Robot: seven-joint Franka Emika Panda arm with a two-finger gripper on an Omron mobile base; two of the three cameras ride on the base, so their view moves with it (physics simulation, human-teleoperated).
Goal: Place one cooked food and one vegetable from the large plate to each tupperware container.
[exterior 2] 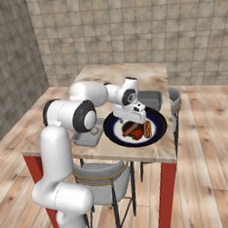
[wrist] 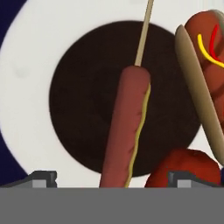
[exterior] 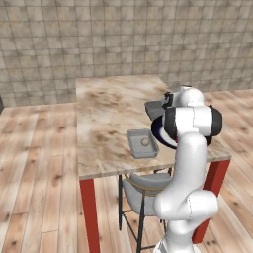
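- Over the large plate (exterior 2: 156, 132), at the near right of the tabletop (exterior: 106, 116), your end effector (wrist: 111, 177) hangs with its jaws spread wide and nothing between them.
- Directly ahead of the end effector in the hand view lies a sausage on a stick (wrist: 127, 131): a smooth reddish-brown cylinder with a thin mustard line down one side and a pale wooden skewer running off the far end.
- Its long axis points away from the hand, roughly crosswise to the line between the two fingertips (wrist: 41, 178), so you look set to close across its width; that is a judgement from the hand view alone.
- To the right of it sits a hot dog (wrist: 205, 74) in a tan bun, striped yellow and red, and a rounded glossy red item (wrist: 186, 164), probably a tomato, lies close to the right fingertip and may get in the way.
- The plate itself is glossy: navy rim, white ring, dark centre.
- The two tupperware containers, shallow grey trays with rounded corners, wait beside the plate: the nearer tray (exterior: 142, 143) already holds a small pale round item (exterior: 145, 142), and the farther tray (exterior 2: 151, 101) stands just behind the plate.
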